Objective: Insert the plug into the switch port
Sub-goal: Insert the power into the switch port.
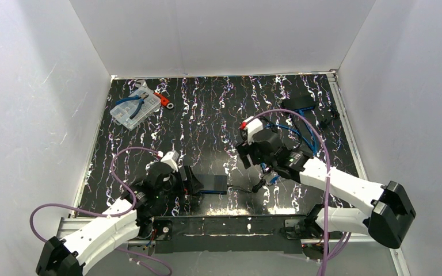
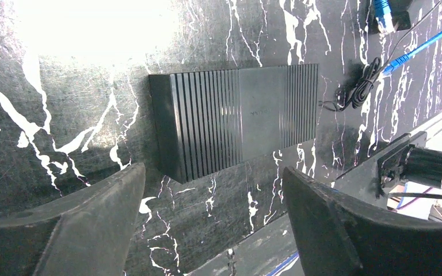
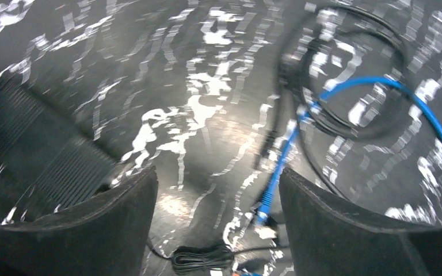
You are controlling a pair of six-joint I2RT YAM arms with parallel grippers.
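Note:
The switch [image 2: 242, 118] is a ribbed black box lying flat on the marbled table; in the top view it [image 1: 214, 183] sits near the front centre. My left gripper [image 2: 213, 190] is open just short of its near side, touching nothing. It shows at the switch's left end from above [image 1: 189, 183]. The blue cable's plug [image 3: 263, 208] lies loose on the table between my right gripper's fingers. The right gripper [image 3: 218, 178] is open above it and holds nothing. From above, that gripper [image 1: 263, 172] hangs right of the switch, over the plug [image 1: 273, 179].
A bundled black cord [image 3: 201, 259] lies beside the plug, with loops of black cable [image 3: 351, 86] behind. A clear parts box [image 1: 135, 109] with blue pliers and a red tool [image 1: 164, 100] sits back left. A black device [image 1: 299, 103] sits back right. A black rail [image 1: 224, 227] lines the near edge.

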